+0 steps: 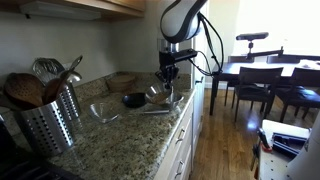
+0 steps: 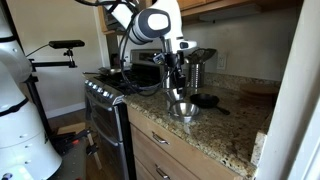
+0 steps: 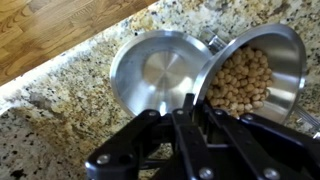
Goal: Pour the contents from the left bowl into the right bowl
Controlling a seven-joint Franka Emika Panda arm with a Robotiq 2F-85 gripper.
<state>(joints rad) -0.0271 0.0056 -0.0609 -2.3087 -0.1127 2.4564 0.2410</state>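
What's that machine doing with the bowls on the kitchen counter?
The robot arm's hand is pinching the rim of a filled bowl of shiny steel, which holds a heap of tan bits. That bowl looks tipped toward an empty bowl, also steel, which rests on the speckled stone counter. The bits all lie in the held bowl, and nothing has landed in the empty one yet.

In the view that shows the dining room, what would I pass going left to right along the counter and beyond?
Utensil holder with wooden spoons → clear glass bowl → small black frying pan → robot arm → dining table with chairs.
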